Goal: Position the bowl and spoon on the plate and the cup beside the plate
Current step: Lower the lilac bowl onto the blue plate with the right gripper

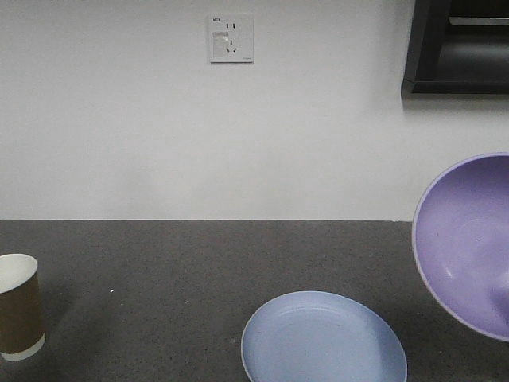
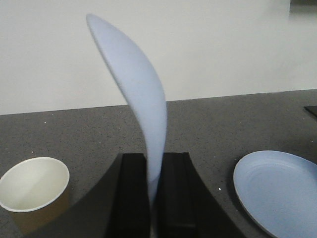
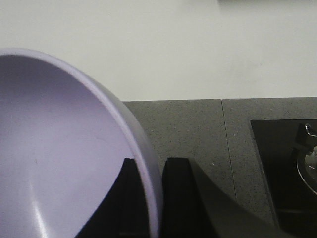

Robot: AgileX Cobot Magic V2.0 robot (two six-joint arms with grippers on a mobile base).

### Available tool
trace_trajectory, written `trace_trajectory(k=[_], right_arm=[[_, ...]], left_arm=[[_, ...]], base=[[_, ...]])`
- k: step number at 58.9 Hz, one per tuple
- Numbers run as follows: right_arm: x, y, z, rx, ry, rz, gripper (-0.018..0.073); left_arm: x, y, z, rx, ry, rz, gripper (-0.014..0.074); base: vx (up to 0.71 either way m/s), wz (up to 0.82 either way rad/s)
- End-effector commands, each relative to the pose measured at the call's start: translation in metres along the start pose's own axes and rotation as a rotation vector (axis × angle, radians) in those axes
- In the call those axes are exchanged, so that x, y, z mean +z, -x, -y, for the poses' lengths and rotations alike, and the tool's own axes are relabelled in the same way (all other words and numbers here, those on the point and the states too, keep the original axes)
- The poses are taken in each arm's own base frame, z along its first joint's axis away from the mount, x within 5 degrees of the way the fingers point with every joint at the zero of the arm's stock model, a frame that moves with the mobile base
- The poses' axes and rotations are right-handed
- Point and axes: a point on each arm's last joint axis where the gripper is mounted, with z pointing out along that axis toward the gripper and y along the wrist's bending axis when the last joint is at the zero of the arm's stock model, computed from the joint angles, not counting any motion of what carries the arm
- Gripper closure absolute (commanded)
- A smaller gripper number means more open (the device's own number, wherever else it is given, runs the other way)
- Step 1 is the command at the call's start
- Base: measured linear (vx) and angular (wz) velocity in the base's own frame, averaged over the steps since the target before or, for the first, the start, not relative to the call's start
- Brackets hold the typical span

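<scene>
The right end effector (image 3: 151,198) clamps the lavender plastic bowl (image 1: 465,239), aloft right of the round pale-blue plastic plate (image 1: 318,342). The left end effector (image 2: 154,198) clamps the pale plastic spoon (image 2: 141,99). Likely next: lower bowl onto plate.

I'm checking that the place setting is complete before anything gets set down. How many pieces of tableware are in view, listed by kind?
Bowls: 1, the round lavender-purple plastic bowl
Spoons: 1, the pale bluish-white plastic spoon
Plates: 1, the shallow pale blue plastic plate
Cups: 1, the tapered brown paper cup
Total: 4
</scene>
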Motion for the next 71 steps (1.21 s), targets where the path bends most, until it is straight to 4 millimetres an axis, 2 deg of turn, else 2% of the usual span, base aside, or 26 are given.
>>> trace_trajectory(k=[1,8,14,27,36,45,55,61,71], right_arm=[[-0.006,0.018,-0.002,0.009,0.008,0.128,0.0568],[0.002,0.018,-0.003,0.064,0.033,0.124,0.0568],[0.019,0.016,-0.004,0.124,0.059,0.070,0.0568],[0.074,0.016,-0.011,0.130,0.161,-0.209,0.0568],[0.120,0.015,-0.012,0.144,0.206,-0.355,0.0568],[0.168,-0.007,-0.025,0.117,0.242,-0.498,0.0568],[0.207,-0.030,-0.047,0.059,0.241,-0.603,0.0568],[0.228,-0.041,-0.048,0.064,0.214,-0.661,0.0568],[0.252,-0.055,-0.043,0.055,0.155,-0.704,0.0568]], left_arm=[[-0.006,0.016,0.002,-0.019,-0.011,0.119,0.0596],[0.001,0.014,0.001,-0.021,-0.008,0.102,0.0596],[0.012,0.015,0.001,-0.023,-0.006,0.075,0.0596],[0.040,0.019,0.002,-0.076,-0.029,0.006,0.0596],[0.061,0.013,0.002,-0.091,-0.043,-0.065,0.0596],[0.073,0.007,0.005,-0.095,-0.079,-0.110,0.0596],[0.077,0.006,0.006,-0.098,-0.098,-0.116,0.0596],[0.076,0.005,0.006,-0.097,-0.099,-0.123,0.0596],[0.076,0.003,0.007,-0.097,-0.105,-0.147,0.0596]], base=[[0.00,0.00],[0.00,0.00],[0.00,0.00],[0.00,0.00],[0.00,0.00],[0.00,0.00],[0.00,0.00],[0.00,0.00],[0.00,0.00]])
